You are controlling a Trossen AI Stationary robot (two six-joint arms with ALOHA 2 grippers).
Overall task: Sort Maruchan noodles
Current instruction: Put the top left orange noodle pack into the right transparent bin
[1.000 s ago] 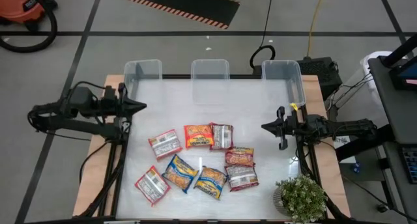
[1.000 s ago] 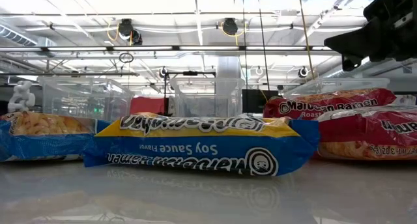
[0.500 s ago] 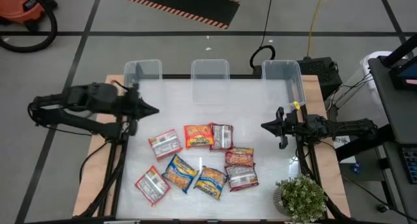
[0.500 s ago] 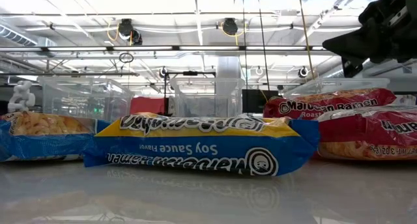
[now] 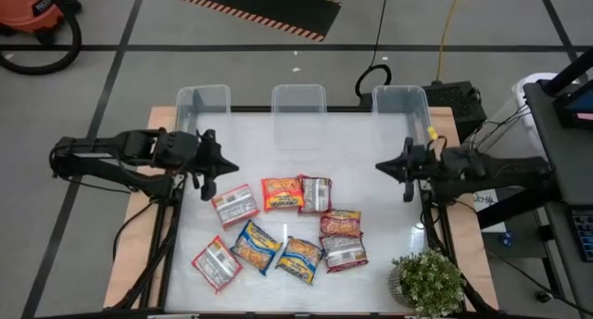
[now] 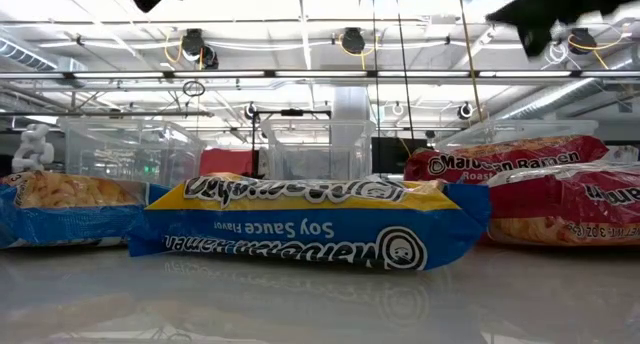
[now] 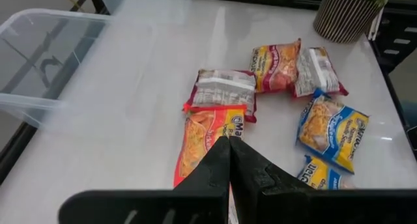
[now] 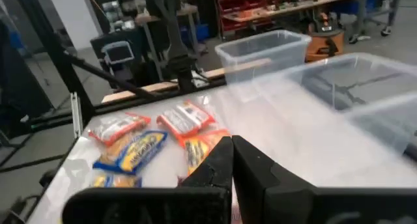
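The table point(image 5: 371, 152) carries three clear bins point(image 5: 298, 102) along its 12 o'clock edge, with the noodle packets point(image 5: 283, 194) loose in the middle and toward 6 o'clock — eight flat packs, some overlapping at the edges, none yet in a bin. A potted plant point(image 5: 426, 282) stands at 5 o'clock.

The left gripper point(image 5: 222, 166) hangs above the table at about 9 o'clock from the packets, just beside the maroon-and-white packet point(image 5: 233, 205). Its wrist camera shows the fingers pressed together, holding nothing, tips over an orange packet point(image 7: 205, 142). The right gripper point(image 5: 382, 167) is rising at 3 o'clock, well apart from the packets; its fingers are likewise closed and empty.

These packets look light and crinkly, with a slick plastic skin over a brittle noodle block — likely to slide on the glossy table rather than lift if nudged. The best hold is probably across a short side, fingers spread wide enough to straddle the block and squeezing gently. Isolated packs, like the maroon one at 7 o'clock point(image 5: 216, 263), seem easiest to take first.
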